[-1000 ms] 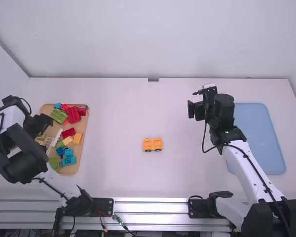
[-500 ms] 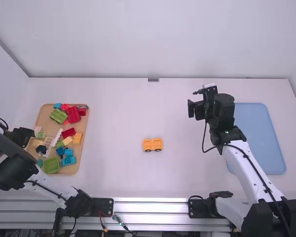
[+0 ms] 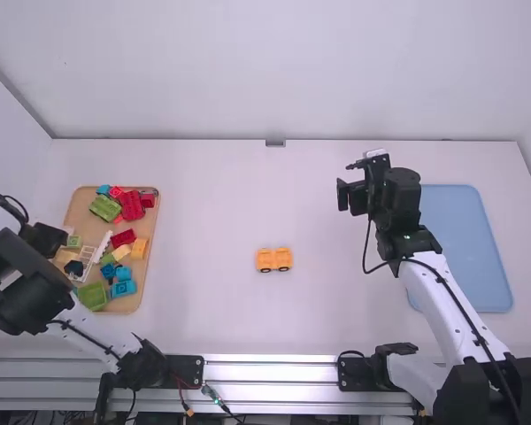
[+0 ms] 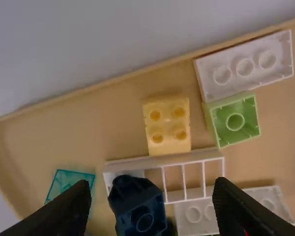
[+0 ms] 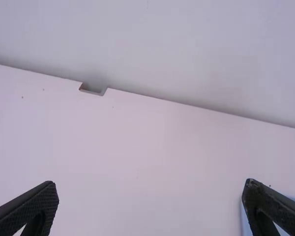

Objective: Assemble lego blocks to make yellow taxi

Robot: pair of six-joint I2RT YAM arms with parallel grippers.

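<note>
An orange-yellow wheeled car base (image 3: pixel 274 259) stands on the middle of the table. My left gripper (image 3: pixel 57 239) is over the left edge of the wooden tray (image 3: pixel 150 237). In the left wrist view my left gripper (image 4: pixel 151 204) is open above the tray, with a dark blue block (image 4: pixel 140 206) and a white window frame (image 4: pixel 184 179) below and between its fingers; a pale yellow block (image 4: pixel 168 125) lies beyond them. My right gripper (image 3: pixel 352 197) is held above the table's right part. Seen from its wrist, the right gripper (image 5: pixel 150 209) is open and holds nothing.
Red blocks (image 3: pixel 131 205), green blocks (image 3: pixel 105 208), blue blocks (image 3: pixel 123 289) and a yellow-orange block (image 3: pixel 140 248) lie in the tray. A light blue tray (image 3: pixel 467 248) lies at the right, beside the right arm. A wall runs along the table's far edge.
The left arm has swung left and toward the table's near edge from over the tray's left part to its left edge, then shifted slightly right again. The right arm and the car base have stayed put.
</note>
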